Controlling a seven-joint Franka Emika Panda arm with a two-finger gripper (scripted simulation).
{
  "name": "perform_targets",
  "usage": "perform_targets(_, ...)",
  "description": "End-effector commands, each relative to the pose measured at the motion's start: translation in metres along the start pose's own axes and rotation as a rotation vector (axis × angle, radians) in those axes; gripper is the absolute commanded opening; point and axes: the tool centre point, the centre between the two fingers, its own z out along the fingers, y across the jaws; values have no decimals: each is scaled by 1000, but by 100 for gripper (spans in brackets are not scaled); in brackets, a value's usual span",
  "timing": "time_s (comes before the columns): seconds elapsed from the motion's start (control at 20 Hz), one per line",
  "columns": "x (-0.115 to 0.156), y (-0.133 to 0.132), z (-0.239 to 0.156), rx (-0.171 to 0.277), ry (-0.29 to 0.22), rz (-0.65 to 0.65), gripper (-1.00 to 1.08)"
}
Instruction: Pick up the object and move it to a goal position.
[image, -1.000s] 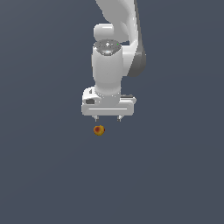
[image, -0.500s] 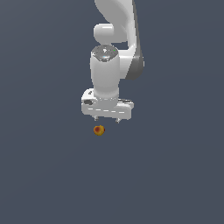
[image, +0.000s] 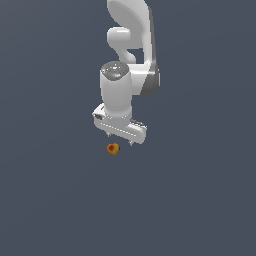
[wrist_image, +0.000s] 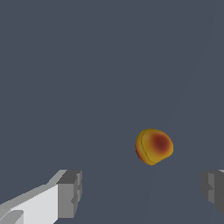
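Exterior view: I see the white Panda arm (image: 131, 55) coming down from the top of the frame over a plain dark grey-blue surface (image: 50, 200), its wrist turned so that the gripper (image: 120, 138) points downward and sits slightly skewed, the end toward the exterior view's right lying a little lower in the frame. Only the short tips of the two fingers (image: 131, 143) show below the white hand body, and they stand apart from one another. The object (image: 113, 148), a tiny yellow-orange ball with a red patch, lies on the surface just below the gripper in the frame, nearer the finger on the exterior view's left than the other; from this angle I cannot tell how high the fingertips are above it, but nothing touches the ball. Wrist view: I look past both fingers toward the same grey surface. One finger shows as a white bar ending in a grey pad (wrist_image: 70, 194); the other shows only as a grey pad at the picture's edge. The jaws are spread wide, with a broad stretch of bare floor between the pads. The object (wrist_image: 153, 146) appears beyond the fingertips, within the span between them but closer to the pad at the edge, its red patch facing the camera. It is free of both pads and ungrasped.
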Motion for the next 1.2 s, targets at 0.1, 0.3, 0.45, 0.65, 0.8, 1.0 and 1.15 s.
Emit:
perform_targets(0.1, -3, 7, 12, -1, -9, 142, 100)
perform_targets(0.3, -6, 14, 22, -4, -17, 266, 100)
perform_targets(0.45, -8, 19, 29, -7, -22, 360, 100)
perform_targets(0.65, -10, 26, 39, -12, -27, 485, 100)
perform_targets(0.8, -13, 31, 46, -16, -30, 579, 100)
perform_targets(1.0, -16, 39, 55, -23, -33, 704, 100)
perform_targets(1.15, -18, 44, 60, -29, -34, 788, 100)
